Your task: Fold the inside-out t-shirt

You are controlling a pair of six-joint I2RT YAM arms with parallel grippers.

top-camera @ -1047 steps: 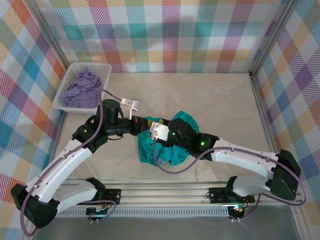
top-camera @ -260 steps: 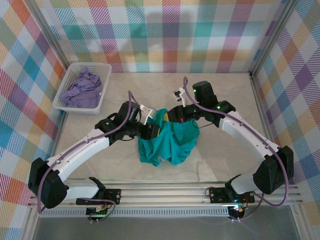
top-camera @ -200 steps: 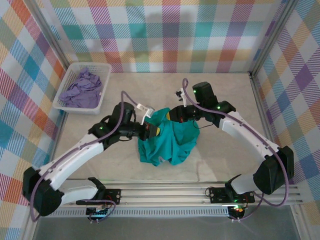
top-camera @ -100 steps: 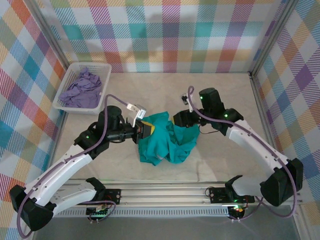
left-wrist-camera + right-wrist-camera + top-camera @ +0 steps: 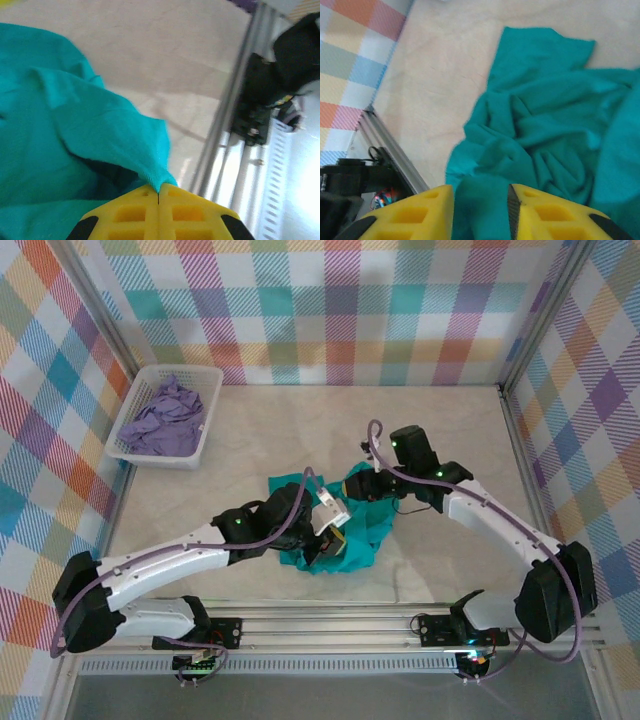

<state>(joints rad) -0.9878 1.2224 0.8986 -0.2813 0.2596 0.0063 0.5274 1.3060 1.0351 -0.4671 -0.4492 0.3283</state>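
The teal t-shirt (image 5: 368, 528) lay as a crumpled heap on the marble-look table (image 5: 450, 430), a little toward 6 o'clock from the table's centre. No sleeve, hem or neck was laid out flat, and one loose flap reached out toward 10 o'clock.

At the heap's 6 o'clock side the left gripper (image 5: 335, 542) had its yellow fingers (image 5: 130, 215) pressed together, pinching a thin fold of the cloth's edge. At the heap's 1 o'clock side the right gripper (image 5: 360, 484) hung over the fabric. Its fingers (image 5: 420, 212) were spread, with teal cloth showing in the gap but not clamped, as far as the wrist view told.

The step in hand looked like untangling and spreading, with no fold yet made. The next move probably called for the left arm to draw its pinched edge away from the heap. The right would then need a fresh hold on an opposite edge, so the shirt could be stretched flat.

Well apart, at the table's 10 o'clock corner, a white basket (image 5: 203, 425) held a lavender garment (image 5: 162, 420).
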